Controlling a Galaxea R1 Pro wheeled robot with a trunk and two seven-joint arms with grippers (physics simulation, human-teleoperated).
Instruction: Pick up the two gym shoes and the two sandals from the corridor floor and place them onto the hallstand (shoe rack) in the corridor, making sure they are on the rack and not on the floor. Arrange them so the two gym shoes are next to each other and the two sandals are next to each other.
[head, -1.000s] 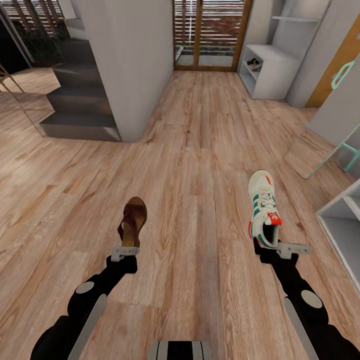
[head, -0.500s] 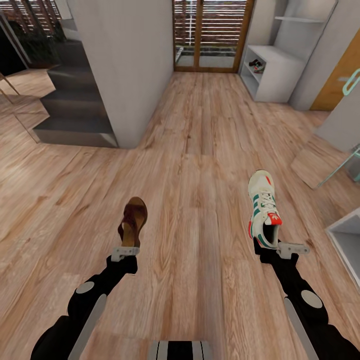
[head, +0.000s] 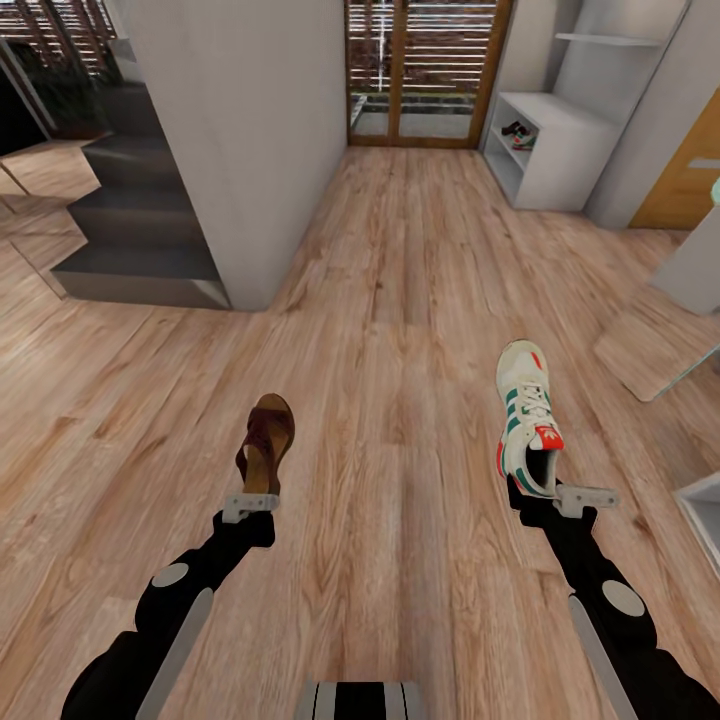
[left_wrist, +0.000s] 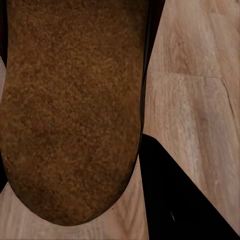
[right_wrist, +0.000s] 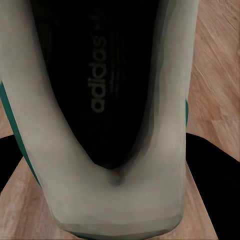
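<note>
My left gripper (head: 250, 503) is shut on the heel of a dark brown sandal (head: 268, 440) and holds it above the wood-plank corridor floor (head: 400, 300). The left wrist view looks onto the sandal's brown insole (left_wrist: 70, 110). My right gripper (head: 545, 495) is shut on the heel of a cream gym shoe (head: 527, 420) with green stripes and a red tongue patch. Its dark inside and pale heel collar (right_wrist: 115, 190) show in the right wrist view. The white hallstand (head: 560, 160) stands far ahead on the right. A small shoe (head: 514, 131) with red and green lies in its upper compartment.
A grey wall block (head: 250, 130) and dark stairs (head: 140, 240) stand ahead on the left. A slatted glass door (head: 425, 65) closes the corridor's far end. An orange door (head: 685, 180) and a leaning panel (head: 660, 340) are on the right, and a white unit's corner (head: 705, 510) is at the right edge.
The whole picture has shifted as the camera moved: the white unit at the right has slid toward the edge. Both grippers keep their shoes in the same place in the view.
</note>
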